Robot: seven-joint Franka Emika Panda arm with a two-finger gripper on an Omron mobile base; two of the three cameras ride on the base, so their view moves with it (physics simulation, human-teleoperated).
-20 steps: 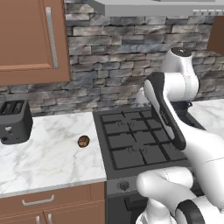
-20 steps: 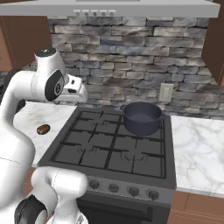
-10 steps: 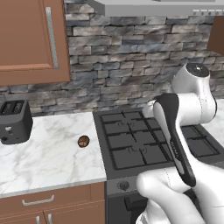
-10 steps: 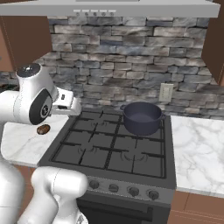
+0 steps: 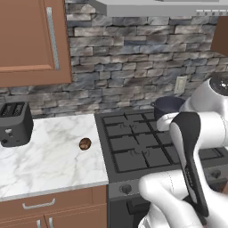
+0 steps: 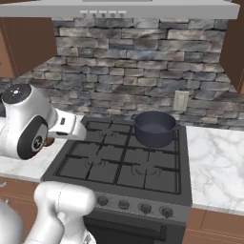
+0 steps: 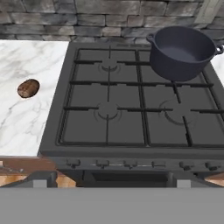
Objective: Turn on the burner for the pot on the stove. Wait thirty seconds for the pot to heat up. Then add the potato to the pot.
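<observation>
The dark blue-grey pot (image 7: 181,52) stands without a lid on the back right corner of the black stove (image 7: 131,94). It covers the burner beneath it. The brown potato (image 7: 28,88) lies on the marble counter left of the stove. My gripper (image 7: 109,180) hovers in front of the stove, above its row of knobs (image 7: 130,164). It is open, its fingertips wide apart with nothing between them. In the left base view the potato (image 5: 84,143) and the pot (image 5: 168,107) sit beyond my arm. The right base view shows the pot (image 6: 153,128) with my white hand (image 6: 66,126) over the stove's left edge.
A black toaster (image 5: 15,124) stands at the far left of the marble counter (image 5: 49,156). A stone wall with an outlet (image 6: 180,100) backs the stove. More counter (image 6: 214,162) lies right of the stove. Wooden cabinets hang above, and a hood overhangs the stove.
My arm has folded down and back, and the hand has sunk lower over the stove's left front. This uncovers the pot in the left base view. Pot and potato have not moved.
</observation>
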